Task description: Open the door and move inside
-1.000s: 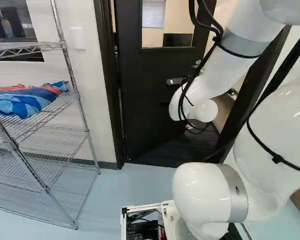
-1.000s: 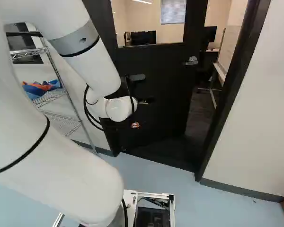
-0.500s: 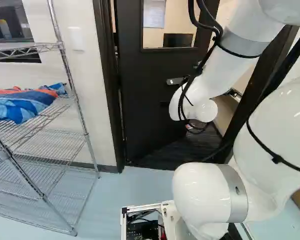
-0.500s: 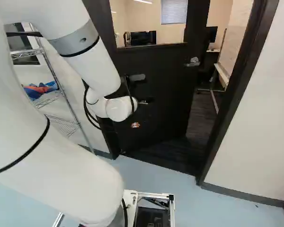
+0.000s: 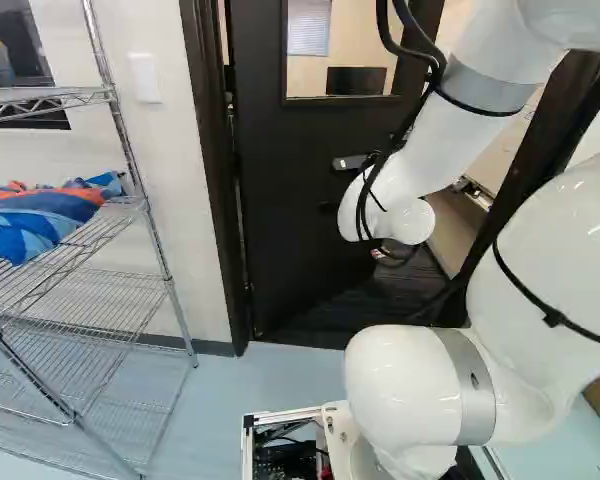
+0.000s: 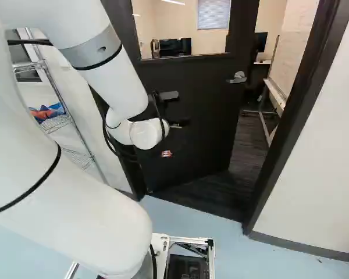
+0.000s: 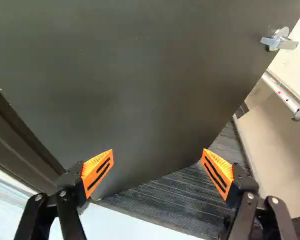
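Pale blue floor (image 5: pixel 280 365) and a white wall (image 5: pixel 195 190) surround the doorway in the left base view. At left stands a wire rack (image 5: pixel 80 97), with a blue and orange cloth (image 5: pixel 50 215) on 1 of its shelves. The black door (image 5: pixel 290 200) fills the upper middle, partly open, its window near the top edge. The white arm (image 5: pixel 495 50) reaches across from the right.

In the right base view the door is at upper centre, swung into the room beyond. Its handle (image 6: pixel 238 77) sits right of centre, high up, and the gap lies between it and the dark frame (image 6: pixel 291 116). A whiteboard (image 6: pixel 296 35) shows through the gap at upper right. The gripper (image 6: pixel 166 153) is near centre, dark against the door.

In the wrist view the gripper (image 7: pixel 157 157) is spread wide, its 2 orange pads (image 7: pixel 97 171) well apart. The door spans the view ahead of them, with the handle farther off, past 1 finger. Dark flooring (image 7: pixel 175 200) shows between the fingers.
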### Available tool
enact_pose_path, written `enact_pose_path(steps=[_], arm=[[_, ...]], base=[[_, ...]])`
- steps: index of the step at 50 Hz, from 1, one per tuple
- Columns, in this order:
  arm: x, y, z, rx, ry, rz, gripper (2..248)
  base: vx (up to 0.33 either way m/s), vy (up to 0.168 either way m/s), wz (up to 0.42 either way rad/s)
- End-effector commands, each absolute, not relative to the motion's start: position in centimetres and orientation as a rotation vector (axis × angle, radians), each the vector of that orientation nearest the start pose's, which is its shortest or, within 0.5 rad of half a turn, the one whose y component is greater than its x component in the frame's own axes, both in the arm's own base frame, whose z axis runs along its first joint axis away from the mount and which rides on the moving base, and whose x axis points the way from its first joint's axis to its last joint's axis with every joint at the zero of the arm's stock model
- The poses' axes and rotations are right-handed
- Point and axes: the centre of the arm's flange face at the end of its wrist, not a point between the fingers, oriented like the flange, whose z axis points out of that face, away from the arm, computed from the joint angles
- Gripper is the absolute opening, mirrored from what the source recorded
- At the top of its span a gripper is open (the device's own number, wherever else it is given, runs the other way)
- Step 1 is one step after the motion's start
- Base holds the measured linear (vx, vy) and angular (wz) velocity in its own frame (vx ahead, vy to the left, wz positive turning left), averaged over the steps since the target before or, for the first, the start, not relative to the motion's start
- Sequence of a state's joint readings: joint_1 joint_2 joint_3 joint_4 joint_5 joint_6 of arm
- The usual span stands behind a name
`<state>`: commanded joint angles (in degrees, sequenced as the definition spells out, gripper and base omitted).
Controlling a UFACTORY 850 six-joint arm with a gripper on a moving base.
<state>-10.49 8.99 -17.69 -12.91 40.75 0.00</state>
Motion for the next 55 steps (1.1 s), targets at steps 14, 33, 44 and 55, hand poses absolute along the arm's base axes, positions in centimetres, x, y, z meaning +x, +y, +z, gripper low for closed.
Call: enact_pose_path(steps=[14, 33, 44, 55], arm=[[34.28, -5.01, 40.07, -2.681, -0.114, -1.771, 247], [34.28, -5.01, 40.07, -2.681, -0.114, -1.771, 247], [34.28, -5.01, 40.07, -2.681, -0.114, -1.771, 247], [34.28, -5.01, 40.07, -2.681, -0.114, -1.771, 247]], base=[[0.111, 0.004, -0.008], [0.113, 0.002, -0.007], [0.113, 0.004, -0.006], [0.115, 0.002, -0.006]])
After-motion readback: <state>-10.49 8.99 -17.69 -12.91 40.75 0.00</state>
